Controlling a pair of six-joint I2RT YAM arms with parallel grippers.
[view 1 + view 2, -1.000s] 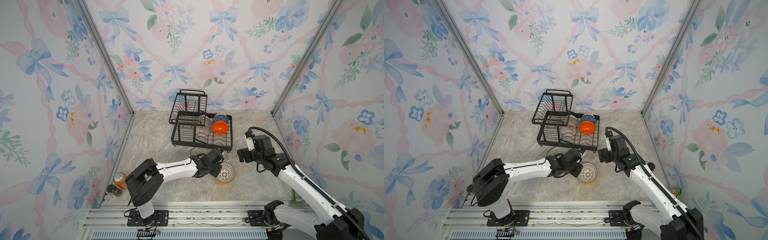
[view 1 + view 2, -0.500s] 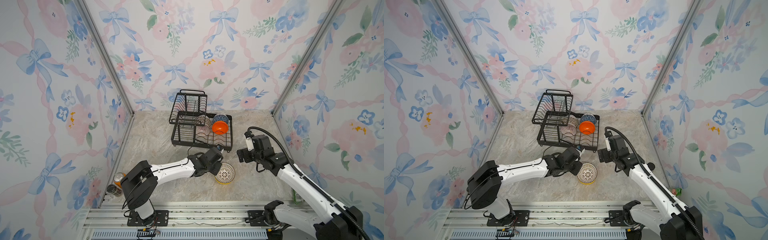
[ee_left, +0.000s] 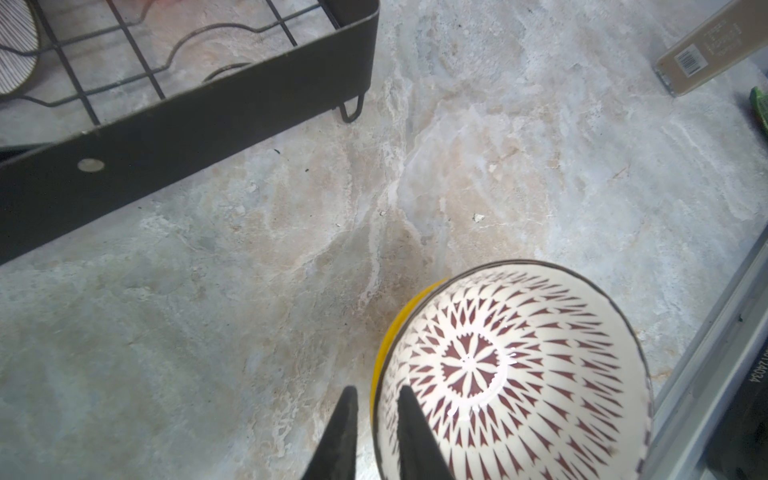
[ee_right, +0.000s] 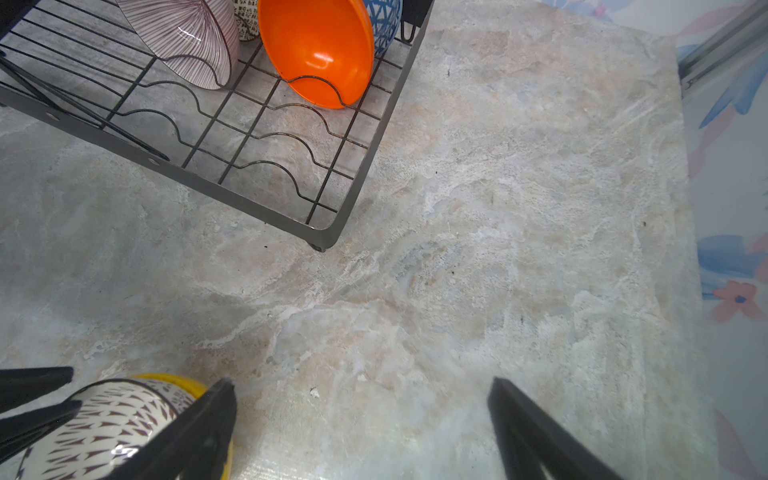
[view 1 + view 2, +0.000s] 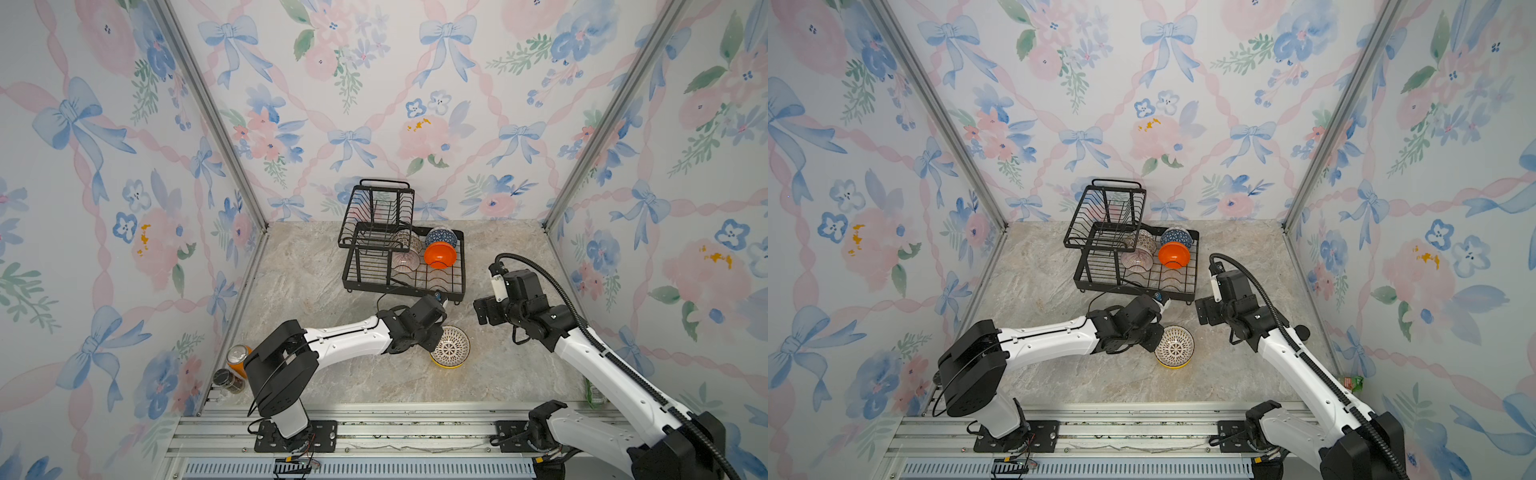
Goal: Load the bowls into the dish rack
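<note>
Your left jaws are barely apart, astride the lattice bowl rim, can't tell if they're gripping; right jaws wide open, empty.

left arm: glossy white shells, black joints, small dark screw holes | right arm: same white/black, black ribbed cable hose | black bolted base plates | left gripper: black tapered fingers

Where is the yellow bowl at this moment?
In both top views the yellow bowl sits on the table slightly right of centre, in front of the dish rack, holding the lattice bowl; the left pincer straddles their rim.
</note>
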